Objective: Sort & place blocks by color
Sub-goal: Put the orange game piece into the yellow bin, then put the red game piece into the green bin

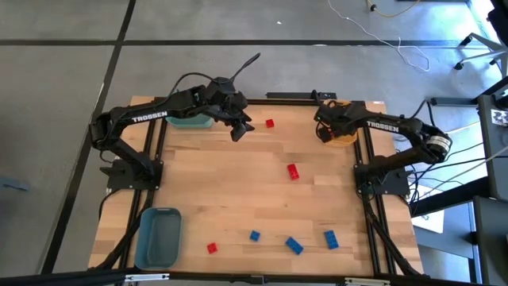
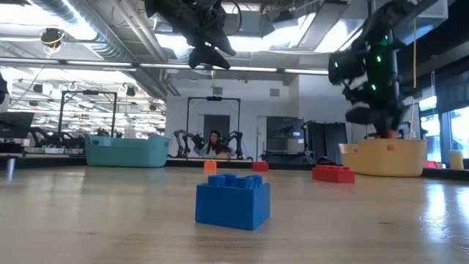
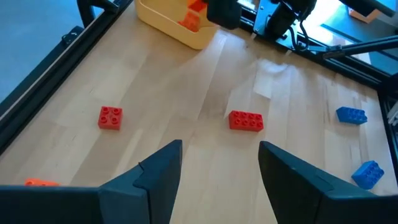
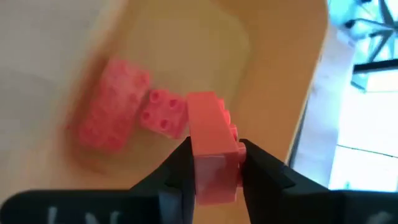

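My right gripper (image 4: 214,152) hangs over the yellow-orange bin (image 1: 346,137) at the table's far right, shut on an orange block (image 4: 208,118). Two more orange blocks (image 4: 163,113) lie on the bin's floor. My left gripper (image 3: 217,168) is open in the air next to the teal bin (image 1: 189,121) at the far left, touching nothing. Red blocks (image 1: 270,123) (image 1: 293,171) (image 1: 212,248) and blue blocks (image 1: 255,236) (image 1: 294,245) (image 1: 331,239) lie flat on the table. A small orange block (image 3: 40,183) lies near my left gripper. My right gripper pinches the orange block between its two fingers, on the block's two long sides at its near end (image 4: 214,171). The block reaches out past the fingertips along the fingers, lifted clear above the bin's floor.
A grey-blue bin (image 1: 159,237) stands at the table's near left corner. The low view shows a blue block (image 2: 233,202) close up and a red one (image 2: 333,173) before the yellow-orange bin (image 2: 385,156). Bare wood lies in the table's middle. A person sits far behind the table.
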{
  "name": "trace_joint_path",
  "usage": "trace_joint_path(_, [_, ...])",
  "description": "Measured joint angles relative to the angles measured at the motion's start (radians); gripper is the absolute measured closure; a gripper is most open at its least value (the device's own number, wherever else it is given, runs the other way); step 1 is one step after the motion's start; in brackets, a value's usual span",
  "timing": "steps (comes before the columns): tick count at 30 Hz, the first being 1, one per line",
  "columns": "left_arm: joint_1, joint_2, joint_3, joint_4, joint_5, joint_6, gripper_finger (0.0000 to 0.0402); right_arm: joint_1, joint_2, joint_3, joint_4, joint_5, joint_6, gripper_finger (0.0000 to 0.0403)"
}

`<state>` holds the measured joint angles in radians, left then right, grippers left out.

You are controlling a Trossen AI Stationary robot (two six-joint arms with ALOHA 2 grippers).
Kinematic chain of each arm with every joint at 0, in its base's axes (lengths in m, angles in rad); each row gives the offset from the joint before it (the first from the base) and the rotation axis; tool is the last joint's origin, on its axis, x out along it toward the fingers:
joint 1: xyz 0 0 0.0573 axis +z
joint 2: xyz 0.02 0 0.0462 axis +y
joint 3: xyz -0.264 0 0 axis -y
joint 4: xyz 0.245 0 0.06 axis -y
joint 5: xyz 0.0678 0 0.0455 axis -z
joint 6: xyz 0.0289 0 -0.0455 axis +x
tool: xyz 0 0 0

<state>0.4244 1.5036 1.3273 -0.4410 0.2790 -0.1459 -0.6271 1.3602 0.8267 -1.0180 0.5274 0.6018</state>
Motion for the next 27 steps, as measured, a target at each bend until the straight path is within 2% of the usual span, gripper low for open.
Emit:
trace_joint_path(5, [0.0, 0.0, 0.0, 0.0, 0.001, 0.0, 0.0197, -0.032, -0.002, -0.062, 0.038, -0.009, -0.004, 0.0308])
trace_joint_path(15, [0.0, 0.0, 0.0, 0.0, 0.002, 0.0, 0.0197, -0.038, -0.002, -0.069, 0.094, -0.04, -0.008, 0.0308])
trace_joint_path(22, [0.0, 0.0, 0.0, 0.0, 0.002, 0.0, 0.0197, -0.039, -0.002, -0.069, 0.102, -0.042, -0.004, 0.0233])
trace_joint_path(27, [0.0, 0.0, 0.0, -0.002, 0.0, 0.0, 0.0198, -0.039, -0.002, -0.066, 0.098, -0.06, -0.003, 0.0215])
